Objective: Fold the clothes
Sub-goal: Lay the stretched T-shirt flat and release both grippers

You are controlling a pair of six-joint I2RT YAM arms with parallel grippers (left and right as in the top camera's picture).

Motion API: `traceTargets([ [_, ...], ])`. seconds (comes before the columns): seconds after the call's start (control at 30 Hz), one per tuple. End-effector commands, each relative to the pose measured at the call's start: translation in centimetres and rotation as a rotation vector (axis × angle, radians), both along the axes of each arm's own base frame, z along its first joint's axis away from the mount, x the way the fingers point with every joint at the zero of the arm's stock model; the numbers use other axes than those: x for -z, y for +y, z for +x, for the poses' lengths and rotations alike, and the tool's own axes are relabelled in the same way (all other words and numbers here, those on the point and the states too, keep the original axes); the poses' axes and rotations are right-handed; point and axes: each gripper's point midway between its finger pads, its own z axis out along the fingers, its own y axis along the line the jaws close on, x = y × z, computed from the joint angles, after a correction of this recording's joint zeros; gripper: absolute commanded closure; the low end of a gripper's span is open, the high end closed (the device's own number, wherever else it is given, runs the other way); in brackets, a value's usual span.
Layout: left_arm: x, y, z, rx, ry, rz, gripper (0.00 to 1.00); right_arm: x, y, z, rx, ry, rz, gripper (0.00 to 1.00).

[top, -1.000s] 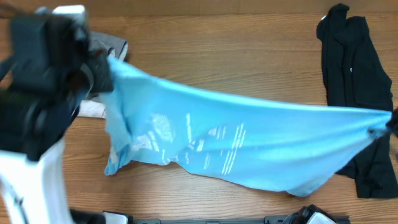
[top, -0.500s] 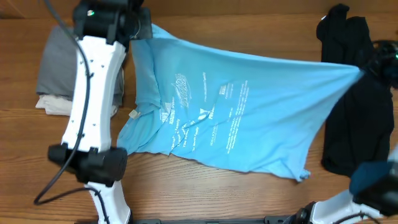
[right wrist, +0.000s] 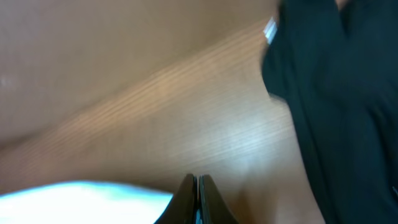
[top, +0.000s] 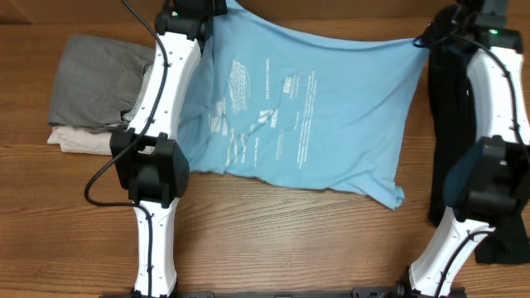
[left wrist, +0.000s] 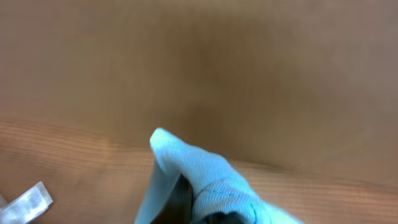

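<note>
The sky-blue T-shirt hangs spread over the table's far middle, its white lettering facing up. Its top edge is stretched between my two grippers. My left gripper is shut on the shirt's top left corner. In the left wrist view the blue fabric bunches over the dark fingers. At the top right corner my right gripper is shut on the cloth. The right wrist view shows its jaws pressed together, with blue cloth trailing to the left.
A long black garment lies along the right side, partly under the right arm, and shows in the right wrist view. Folded grey and beige garments sit at the left. A white tag lies beside the left gripper.
Both arms have carried the shirt from the near side toward the far edge. It now hangs flatter and more spread out, with the lettering sideways.
</note>
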Motion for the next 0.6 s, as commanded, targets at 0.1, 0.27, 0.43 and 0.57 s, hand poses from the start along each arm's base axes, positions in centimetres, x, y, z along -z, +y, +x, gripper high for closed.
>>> traceTargets([
  [0.1,6.3,1.6,4.3,-0.069,-0.076,-0.004,0.96,3.2,-0.3,5.4,0.057,-0.125,-0.07,0.96],
  [0.27,11.4,1.5,5.6,-0.072,-0.068,-0.002,0.74,8.1,-1.1,6.9,0.095,-0.118,-0.075,0.96],
  [0.43,12.5,1.9,5.9,-0.088,-0.075,0.005,0.0,9.2,-1.5,7.9,0.1,-0.15,-0.08,0.0],
  [0.57,10.2,2.6,6.1,-0.098,-0.105,-0.001,0.0,6.4,-2.3,8.0,0.112,-0.19,-0.084,0.0],
])
